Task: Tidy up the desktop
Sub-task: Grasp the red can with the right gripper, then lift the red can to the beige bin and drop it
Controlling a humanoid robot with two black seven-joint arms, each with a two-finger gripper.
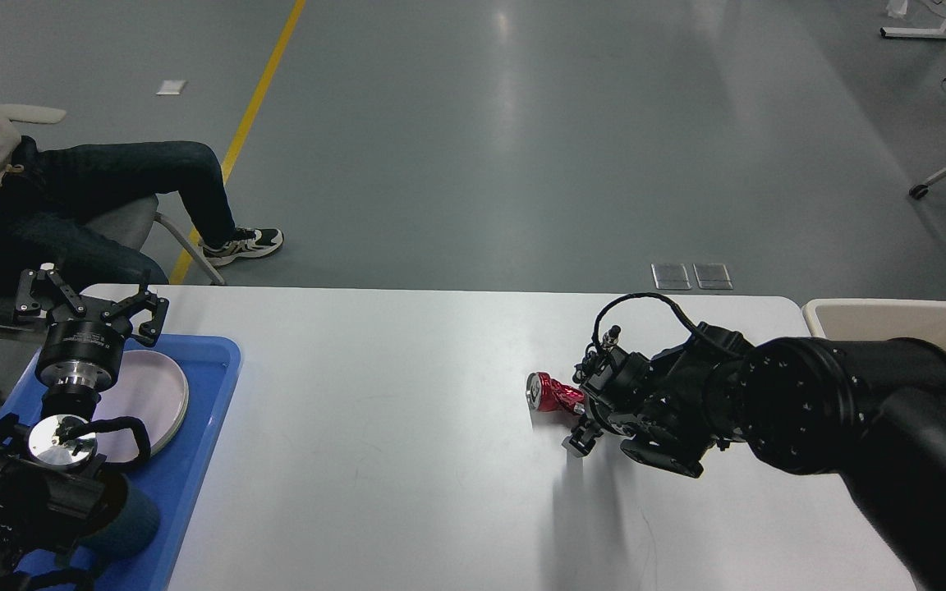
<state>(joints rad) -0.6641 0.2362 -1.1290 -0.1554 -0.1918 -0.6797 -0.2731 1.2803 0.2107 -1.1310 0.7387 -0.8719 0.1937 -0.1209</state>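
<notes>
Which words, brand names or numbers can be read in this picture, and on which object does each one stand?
None can be read.
Crushed red can: there are pale marks on its red side, but they are too small and crumpled to read.
Left gripper: the black collar below it bears a small pale print, too small to read.

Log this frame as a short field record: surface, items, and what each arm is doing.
surface: white desktop
target item: crushed red can, lying on its side, silver end facing left
right gripper: down at the can, straddling its right part; closure on it unclear
left gripper: open, raised above the blue tray
tray contents: round pale plate
bin: cream bin at the right edge, mostly hidden by the right arm
background: seated person, far left
</notes>
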